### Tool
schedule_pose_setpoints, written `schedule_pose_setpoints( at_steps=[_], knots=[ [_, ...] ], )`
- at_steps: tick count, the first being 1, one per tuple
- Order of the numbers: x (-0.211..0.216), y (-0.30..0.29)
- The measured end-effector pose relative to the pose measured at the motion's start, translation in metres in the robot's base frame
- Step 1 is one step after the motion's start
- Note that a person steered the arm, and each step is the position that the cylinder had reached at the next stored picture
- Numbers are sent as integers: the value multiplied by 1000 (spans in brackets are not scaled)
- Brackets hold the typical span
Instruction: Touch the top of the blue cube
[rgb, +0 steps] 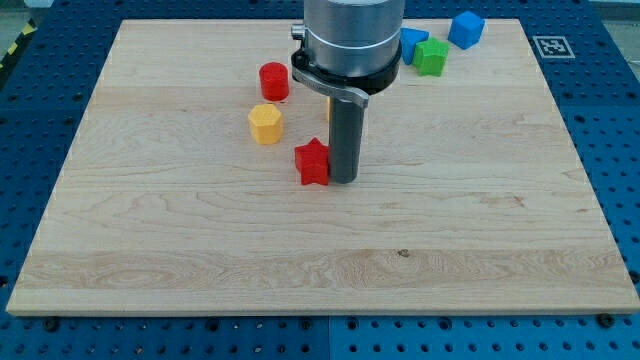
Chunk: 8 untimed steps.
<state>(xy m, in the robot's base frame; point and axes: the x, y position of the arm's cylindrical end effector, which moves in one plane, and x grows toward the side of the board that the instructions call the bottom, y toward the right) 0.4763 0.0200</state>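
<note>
Camera view
Board: a pale wooden table top (480, 230) with visible grain lay on a blue perforated base (615, 150); a black-and-white marker (551, 45) sat at the board's top right corner.
Arm: a smooth grey metal cylinder (350, 35) came down from the view's top, ending in a dark collar and a straight dark rod.
My tip: (343, 180) rested on the board; being a plain rod, it had nothing to clench or release and held nothing.
Red star block: (312, 162) matte, star-shaped, just beside my tip on the view's left, seemingly touching it.
Yellow block: (266, 123) faceted, roughly hexagonal, up and to the left of the star.
Red cylinder: (274, 81) round-topped, above the yellow block.
Blue cube: (466, 29) sharp-edged, near the view's top right, well apart from my tip.
Green block: (432, 57) notched outline, exact shape unclear, down-left of the blue cube.
Second blue block: (412, 44) partly hidden behind the arm, touching the green block; shape could not be told.
</note>
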Motion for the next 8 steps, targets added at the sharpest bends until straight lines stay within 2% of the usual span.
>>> schedule_pose_setpoints(
  at_steps=[1,2,3,5,8],
  knots=[
    [2,18],
    [0,104],
    [-25,170],
    [-115,235],
    [-269,274]
  ],
)
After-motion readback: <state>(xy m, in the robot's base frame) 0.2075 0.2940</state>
